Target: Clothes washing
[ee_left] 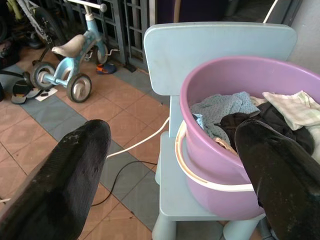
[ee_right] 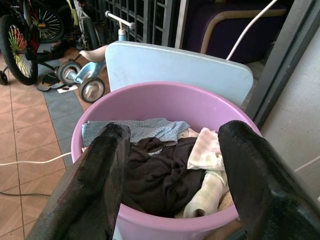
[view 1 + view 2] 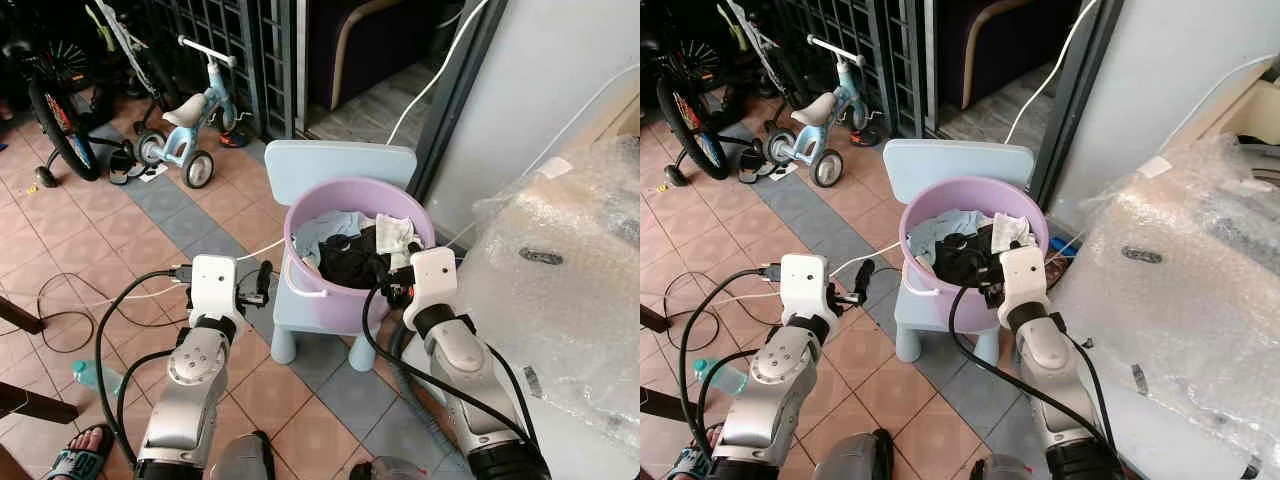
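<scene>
A purple basin [image 3: 330,308] stands on a small light-blue chair [image 3: 340,160]. Inside lie a black garment [image 3: 350,258], a light-blue cloth [image 3: 315,230] and a white cloth [image 3: 395,232]. My right gripper [image 3: 395,287] hovers at the basin's front rim on its right side, open, with the clothes seen between its fingers [image 2: 100,170] in the right wrist view. My left gripper [image 3: 256,285] is held open just left of the basin, beside the chair seat. In the left wrist view its fingers [image 1: 70,170] frame the basin's left wall and the chair. Neither holds anything.
A large bubble-wrapped object [image 3: 560,280] fills the right side. A blue tricycle [image 3: 190,125], a bicycle [image 3: 60,120] and a metal gate [image 3: 230,40] stand at the back left. A white cable [image 3: 150,292] and a water bottle [image 3: 95,375] lie on the tiled floor. A sandalled foot [image 3: 80,460] is bottom left.
</scene>
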### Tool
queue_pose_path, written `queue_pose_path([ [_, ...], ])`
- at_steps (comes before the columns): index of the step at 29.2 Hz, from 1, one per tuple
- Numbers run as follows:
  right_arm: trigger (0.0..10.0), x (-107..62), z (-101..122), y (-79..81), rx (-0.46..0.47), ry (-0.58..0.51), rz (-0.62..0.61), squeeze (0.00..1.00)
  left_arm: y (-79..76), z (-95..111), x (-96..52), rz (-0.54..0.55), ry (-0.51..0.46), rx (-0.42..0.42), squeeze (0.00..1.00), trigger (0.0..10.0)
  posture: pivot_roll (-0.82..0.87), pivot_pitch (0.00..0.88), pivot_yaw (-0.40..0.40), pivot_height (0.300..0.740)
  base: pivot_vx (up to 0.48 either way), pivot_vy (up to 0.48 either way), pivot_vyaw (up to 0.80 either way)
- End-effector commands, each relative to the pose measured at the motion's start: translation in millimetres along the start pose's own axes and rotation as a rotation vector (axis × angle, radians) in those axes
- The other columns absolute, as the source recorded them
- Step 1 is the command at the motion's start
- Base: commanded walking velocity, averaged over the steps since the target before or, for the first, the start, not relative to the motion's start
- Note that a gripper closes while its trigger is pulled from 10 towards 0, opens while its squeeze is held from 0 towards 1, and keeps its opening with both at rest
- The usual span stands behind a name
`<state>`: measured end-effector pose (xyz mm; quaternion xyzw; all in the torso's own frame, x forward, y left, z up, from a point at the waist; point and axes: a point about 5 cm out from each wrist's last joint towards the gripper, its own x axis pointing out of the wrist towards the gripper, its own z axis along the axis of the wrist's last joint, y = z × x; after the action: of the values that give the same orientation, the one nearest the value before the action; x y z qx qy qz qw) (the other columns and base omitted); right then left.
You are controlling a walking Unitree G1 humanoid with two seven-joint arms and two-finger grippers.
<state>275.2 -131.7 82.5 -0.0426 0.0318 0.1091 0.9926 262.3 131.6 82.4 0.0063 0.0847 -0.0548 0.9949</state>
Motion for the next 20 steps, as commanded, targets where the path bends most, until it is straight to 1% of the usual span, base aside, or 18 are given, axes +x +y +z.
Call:
queue_pose_path([
  [1,10.0,1.2,2,-8.0,0.015,-0.011,-0.039,0.00,1.7,-1,-2.1,-0.004,0.010,0.003,0.00,10.0,-0.03,0.020,0.018,0.740,0.000,0.000,0.00],
  [3,10.0,2.7,4,-8.5,0.015,-0.018,-0.041,0.00,1.4,1,-1.9,-0.012,0.002,0.008,0.00,10.0,-0.03,0.017,0.025,0.740,0.131,0.000,0.00],
  [4,10.0,5.6,6,-8.9,0.004,-0.023,-0.034,0.00,1.1,3,0.4,-0.016,-0.008,0.015,0.00,10.0,-0.04,0.026,0.047,0.740,0.409,0.244,0.00],
  [5,10.0,8.4,6,-5.2,-0.032,-0.023,-0.002,0.00,1.8,3,3.8,-0.006,-0.002,0.010,0.00,10.0,-0.04,0.035,0.053,0.740,0.416,0.000,0.80],
  [6,10.0,9.1,6,-3.9,-0.038,-0.022,0.008,0.00,2.0,3,4.8,-0.002,0.003,0.004,0.00,10.0,-0.04,0.035,0.053,0.740,0.416,0.000,0.80],
  [7,10.0,9.4,6,-3.2,-0.040,-0.021,0.013,0.00,2.1,3,5.3,0.000,0.006,0.000,0.00,10.0,-0.05,0.040,0.052,0.740,0.416,0.000,0.80],
  [9,10.0,10.7,4,-0.8,-0.012,0.003,0.022,0.00,1.5,3,6.8,-0.004,0.018,-0.040,0.00,10.0,-0.04,0.049,0.051,0.740,0.386,0.281,0.79],
  [10,10.0,11.2,2,0.4,0.001,0.020,0.028,0.00,1.8,3,7.2,-0.004,0.018,-0.033,0.00,10.0,-0.04,0.045,0.044,0.740,0.386,0.285,0.59],
  [12,10.0,11.3,-3,2.9,0.008,0.062,0.040,0.00,3.2,3,7.2,-0.005,0.020,-0.021,0.00,10.0,-0.04,0.044,0.042,0.740,0.386,0.281,0.00],
  [13,10.0,9.9,-11,4.8,0.025,0.124,0.049,0.00,5.3,2,5.9,0.002,0.026,-0.018,0.00,10.0,-0.04,0.042,0.041,0.740,0.386,0.285,0.00],
  [14,10.0,9.5,-14,5.2,0.037,0.143,0.051,0.00,6.1,1,5.6,0.007,0.027,-0.016,0.00,10.0,-0.04,0.042,0.041,0.740,0.386,0.285,0.00],
  [16,10.0,8.6,-21,3.4,0.030,0.192,0.039,0.00,8.2,1,5.4,0.031,0.032,-0.006,0.00,10.0,-0.04,0.043,0.041,0.740,0.386,0.283,0.00],
  [17,10.0,8.5,-25,-0.1,0.018,0.231,0.019,0.00,8.6,1,5.7,0.035,0.033,-0.003,0.00,10.0,-0.04,0.044,0.040,0.740,0.375,0.300,0.00],
  [18,10.0,8.5,-25,-0.1,0.018,0.231,0.019,0.00,8.6,1,5.7,0.035,0.033,-0.003,0.00,10.0,-0.04,0.044,0.040,0.740,0.375,0.300,0.00],
  [19,10.0,8.8,-29,-5.2,0.012,0.272,-0.008,0.00,8.7,1,6.3,0.033,0.035,0.001,0.00,10.0,-0.04,0.046,0.041,0.740,0.371,0.304,0.00],
  [20,10.0,9.0,-30,-8.3,0.015,0.287,-0.026,0.05,8.8,1,6.5,0.033,0.037,0.004,0.00,10.0,-0.04,0.046,0.041,0.740,0.371,0.304,0.00],
])
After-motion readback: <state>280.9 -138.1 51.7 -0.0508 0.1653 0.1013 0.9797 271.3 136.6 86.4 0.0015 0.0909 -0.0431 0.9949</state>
